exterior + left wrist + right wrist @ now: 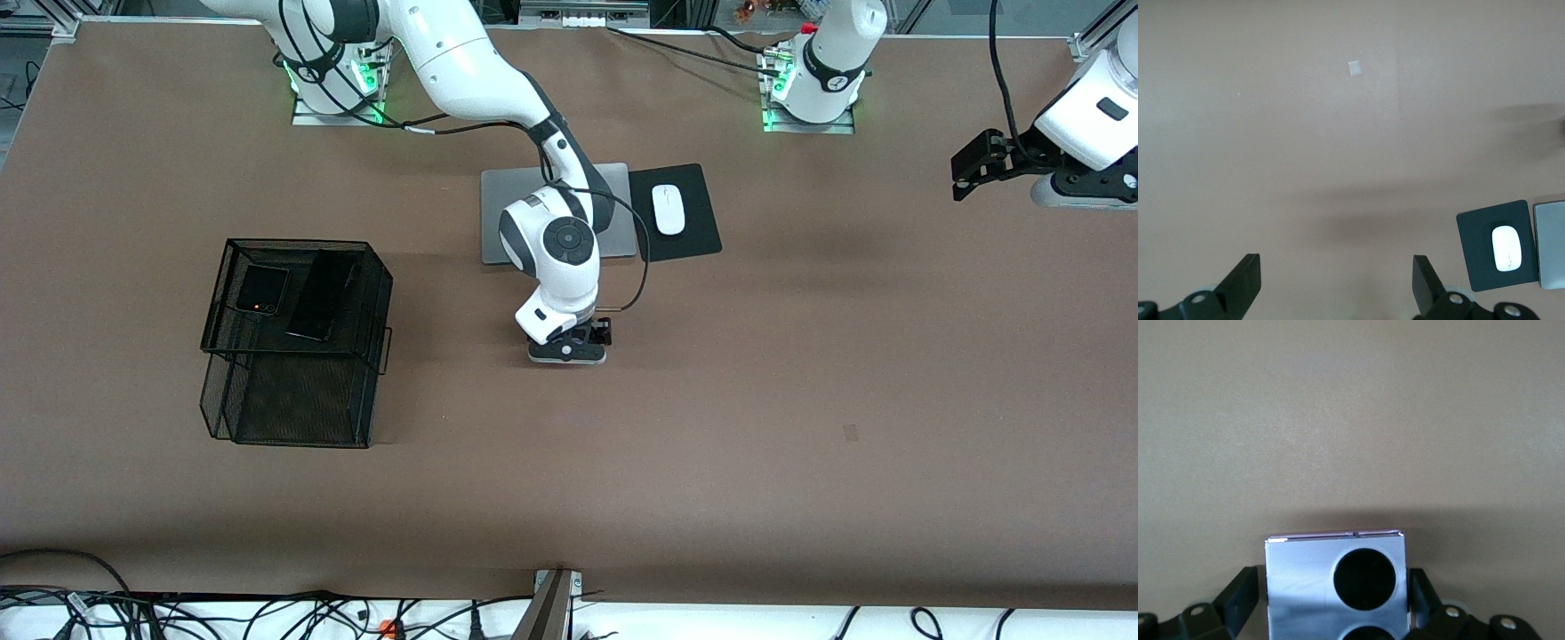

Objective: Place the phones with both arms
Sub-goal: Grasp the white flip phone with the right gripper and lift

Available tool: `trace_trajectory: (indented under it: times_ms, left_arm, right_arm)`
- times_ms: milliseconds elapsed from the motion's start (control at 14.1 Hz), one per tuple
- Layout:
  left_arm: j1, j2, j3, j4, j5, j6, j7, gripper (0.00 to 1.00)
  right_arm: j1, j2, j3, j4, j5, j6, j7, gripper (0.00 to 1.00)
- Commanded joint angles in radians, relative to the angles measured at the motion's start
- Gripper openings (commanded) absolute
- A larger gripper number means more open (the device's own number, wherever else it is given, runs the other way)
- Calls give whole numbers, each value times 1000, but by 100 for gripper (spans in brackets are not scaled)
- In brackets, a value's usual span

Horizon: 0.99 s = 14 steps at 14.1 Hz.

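Front view: the black wire-mesh basket (267, 391) stands toward the right arm's end of the brown table (800, 400), well apart from either claw. On its top tray lie the small squarish black flip phone (261, 289) and, just beside it, the long slim black slab phone (322, 295). The right gripper (569, 347) is low at the table's middle, nearer the front camera than the large grey laptop (498, 213), the black mouse pad (689, 213) and the white mouse (669, 209). The left gripper (976, 166) hangs high over the left arm's end of the table, waiting.

Left wrist view: the left gripper (1337, 283) is released, its fingers (1243, 280) spread wide over bare table.

Right wrist view: the right gripper (1337, 600) is open around the lavender squarish phone with two black circles (1311, 587), a finger on either side of it.
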Motion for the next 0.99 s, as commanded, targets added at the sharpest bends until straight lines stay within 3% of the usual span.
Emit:
trace_trajectory:
  times_ms: [0, 71, 212, 354, 637, 920]
  left_arm:
    - [12, -12, -11, 16, -17, -23, 9, 100]
    - [12, -12, -11, 16, -17, -24, 8, 100]
    - [11, -12, -11, 16, -19, -24, 8, 100]
    - [9, -12, -11, 15, -28, -26, 6, 100]
    - [11, -10, -10, 15, -28, -26, 5, 100]
    - [15, -10, -5, 19, -112, -10, -35, 100]
  right_arm:
    - [2, -9, 6, -14, -14, -5, -11, 72]
    - [2, -9, 7, -14, -12, -5, -14, 46]
    - [2, -10, 7, -14, -9, -6, -12, 22]
    - [-5, -28, 3, -14, -6, -31, -14, 4]
    - [-49, -155, -69, -14, -4, -214, -23, 0]
    - [-83, -258, -225, -14, -6, -422, -205, 0]
